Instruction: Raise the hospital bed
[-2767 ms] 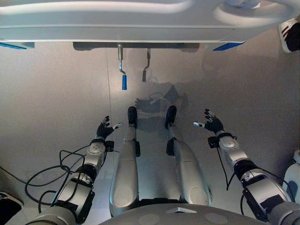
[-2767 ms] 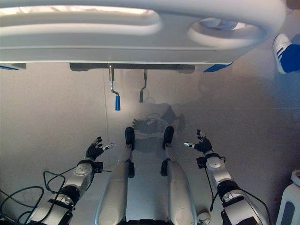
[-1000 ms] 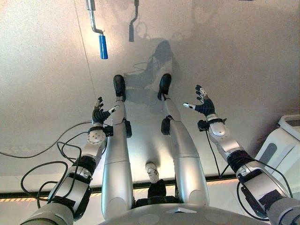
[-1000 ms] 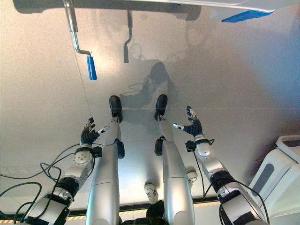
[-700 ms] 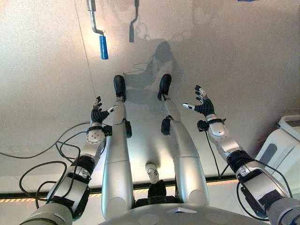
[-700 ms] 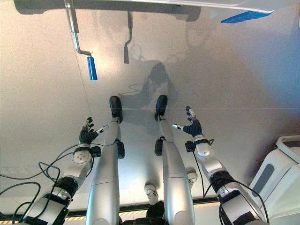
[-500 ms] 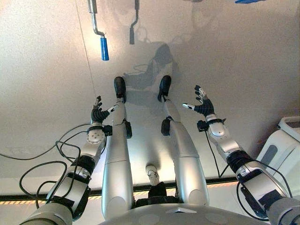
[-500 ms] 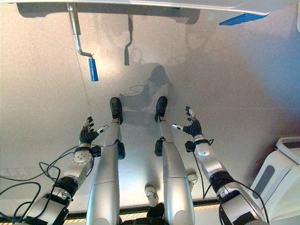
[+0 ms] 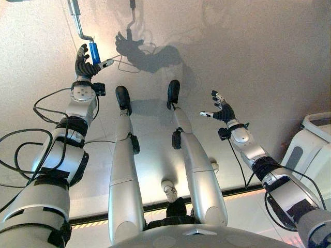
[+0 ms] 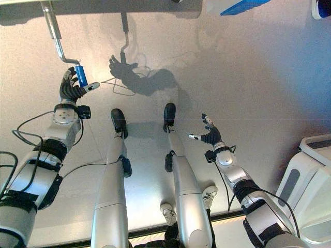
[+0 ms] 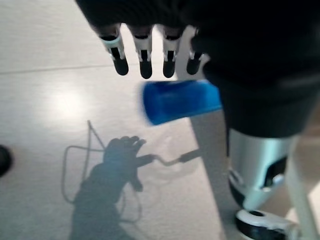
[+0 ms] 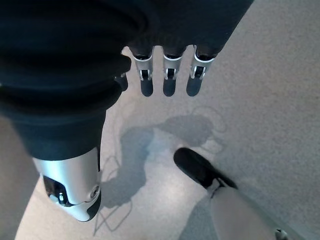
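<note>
- Since half a second ago my left arm has reached down and forward, so my left hand (image 9: 85, 64) now sits at the blue cylindrical grip (image 9: 94, 52) of the bent metal crank handle (image 10: 56, 37), where before it hung beside my leg.
- Between those moments the whole scene has also slid in both eye views, which is the head camera shifting and no move of the bed.
- That crank handle hangs down from under the pale grey hospital bed frame (image 10: 103, 4), which runs along the far edge of the right eye view.
- In the left wrist view the blue grip (image 11: 180, 101) lies across the hand, between the row of fingers (image 11: 145, 62) and the thumb side.
- My left hand's fingers are straight and spread and the thumb sticks out to the side; nothing is curled round the grip, so the hand is released.
- Whether the palm touches the grip I cannot tell; it is at least just beside it.
- My right hand (image 10: 209, 135) hovers over the grey floor (image 10: 258, 93), well apart from the crank, to the right of my legs.
- In its own wrist view the right hand's fingers (image 12: 167, 80) hang straight and relaxed above the floor, grasping nothing.
- A white piece of equipment with a grey panel (image 9: 305, 150) stands at the right edge of the floor.
- A blue corner piece (image 10: 240, 7) shows on the bed frame at the far right.
</note>
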Controlling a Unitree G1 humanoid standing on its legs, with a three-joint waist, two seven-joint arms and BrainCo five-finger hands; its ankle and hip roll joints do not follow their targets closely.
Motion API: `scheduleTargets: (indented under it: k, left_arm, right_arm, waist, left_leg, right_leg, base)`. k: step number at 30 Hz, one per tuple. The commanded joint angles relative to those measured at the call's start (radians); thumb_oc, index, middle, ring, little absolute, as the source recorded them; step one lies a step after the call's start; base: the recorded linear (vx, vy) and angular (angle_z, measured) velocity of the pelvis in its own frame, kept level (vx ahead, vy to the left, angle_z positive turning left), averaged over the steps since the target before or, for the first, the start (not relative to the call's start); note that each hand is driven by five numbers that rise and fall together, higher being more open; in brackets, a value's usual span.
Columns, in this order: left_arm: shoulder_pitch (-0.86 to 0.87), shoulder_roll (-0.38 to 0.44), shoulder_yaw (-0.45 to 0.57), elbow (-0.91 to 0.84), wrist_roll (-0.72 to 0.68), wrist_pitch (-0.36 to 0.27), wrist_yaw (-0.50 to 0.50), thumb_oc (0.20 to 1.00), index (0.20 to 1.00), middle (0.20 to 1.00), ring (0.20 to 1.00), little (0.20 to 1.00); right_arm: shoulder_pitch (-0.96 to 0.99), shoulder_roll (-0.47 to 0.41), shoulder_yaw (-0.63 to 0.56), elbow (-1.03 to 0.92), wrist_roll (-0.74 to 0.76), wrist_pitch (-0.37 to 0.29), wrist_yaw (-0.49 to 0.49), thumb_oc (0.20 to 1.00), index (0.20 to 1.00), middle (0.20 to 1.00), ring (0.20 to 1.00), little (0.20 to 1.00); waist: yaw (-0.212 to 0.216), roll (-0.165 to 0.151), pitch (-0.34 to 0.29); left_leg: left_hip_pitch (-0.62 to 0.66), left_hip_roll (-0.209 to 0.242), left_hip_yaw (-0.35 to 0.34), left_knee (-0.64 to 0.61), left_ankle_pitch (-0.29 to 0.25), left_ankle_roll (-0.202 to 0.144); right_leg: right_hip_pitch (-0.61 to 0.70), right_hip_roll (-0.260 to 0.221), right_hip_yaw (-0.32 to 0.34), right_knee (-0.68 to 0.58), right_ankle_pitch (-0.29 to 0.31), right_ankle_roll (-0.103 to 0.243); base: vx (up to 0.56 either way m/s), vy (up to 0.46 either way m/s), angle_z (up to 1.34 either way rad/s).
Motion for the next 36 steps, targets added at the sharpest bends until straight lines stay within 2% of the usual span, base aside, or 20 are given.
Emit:
scheduleTargets:
  k: [1, 36]
  left_arm:
    - [0.028, 0.008, 0.022, -0.024, -0.016, -0.021, 0.02, 1.0, 1.0, 1.0, 1.0, 1.0]
    - [0.026, 0.002, 0.026, -0.045, -0.014, -0.023, 0.034, 1.0, 1.0, 1.0, 1.0, 1.0]
  right_arm:
    - [0.074, -0.017, -0.002, -0.035, 0.009, -0.012, -0.003, 1.0, 1.0, 1.0, 1.0, 1.0]
    - [0.098, -0.031, -0.002, -0.074, -0.006, -0.02, 0.0, 1.0, 1.0, 1.0, 1.0, 1.0]
  waist:
    - [0.0, 0.016, -0.028]
    - [-0.005, 0.017, -0.02]
  left_leg:
    - [0.065, -0.054, 0.015, -0.023, -0.071, 0.043]
    - [0.045, -0.053, 0.011, -0.007, -0.081, 0.047]
  right_leg:
    - [0.032, 0.022, 0.009, 0.062, -0.062, 0.105]
    - [0.009, 0.018, 0.015, 0.078, -0.067, 0.107]
  base:
    - [0.0, 0.0, 0.0]
    - [0.0, 0.0, 0.0]
